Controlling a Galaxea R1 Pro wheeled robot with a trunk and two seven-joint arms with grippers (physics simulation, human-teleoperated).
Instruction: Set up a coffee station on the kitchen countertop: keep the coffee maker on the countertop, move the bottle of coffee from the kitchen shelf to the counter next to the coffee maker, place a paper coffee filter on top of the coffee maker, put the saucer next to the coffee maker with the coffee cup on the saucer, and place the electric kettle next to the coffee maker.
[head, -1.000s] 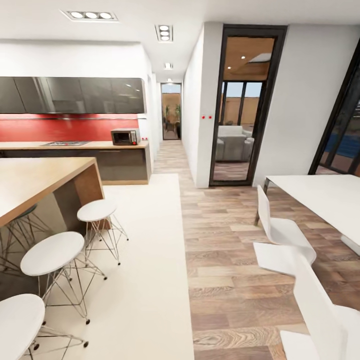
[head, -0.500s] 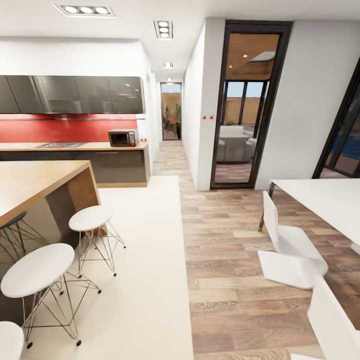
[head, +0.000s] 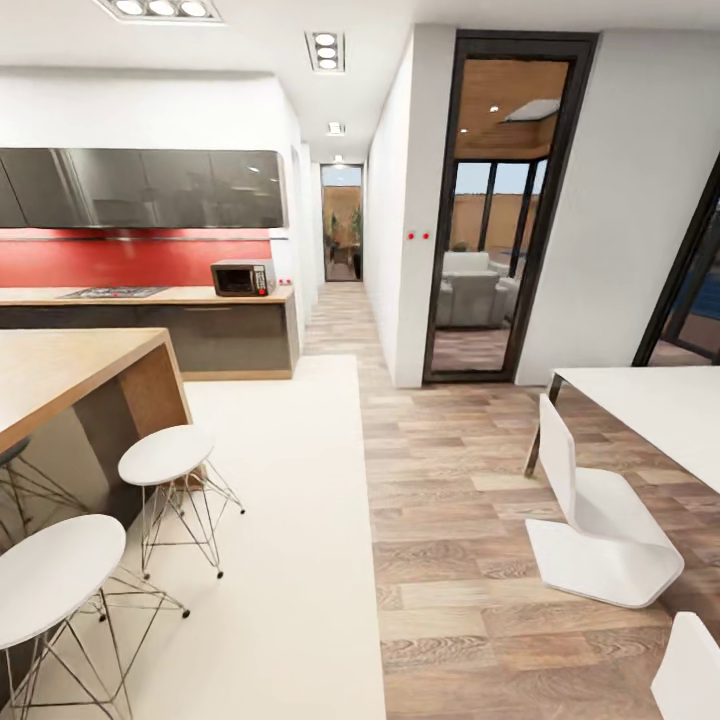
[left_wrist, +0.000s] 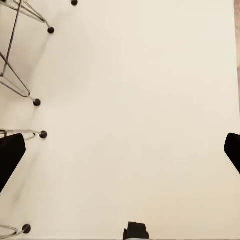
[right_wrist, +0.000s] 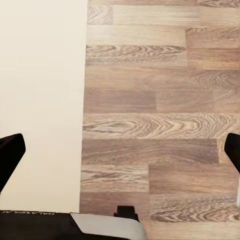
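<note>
Lighting: bright and even throughout. Light is supplied by recessed ceiling lights (head: 325, 50) in clusters of three, with daylight admitted through the glass door (head: 490, 210).
Glare: soft reflections are seen on the glossy grey wall cabinets (head: 150, 188); the white rug (head: 280, 520) is rendered near overexposure.
Shadows: faint and diffuse; thin leg shadows are cast under the stools (head: 165, 455) in the head view and beside the stool legs (left_wrist: 20, 75) in the left wrist view.
Sharpness: slight softness is noted in distant detail, such as the microwave (head: 242, 277).
Distortion: wide-angle stretching is visible at the frame edges, where the white chair (head: 600, 520) and door frames lean.
</note>
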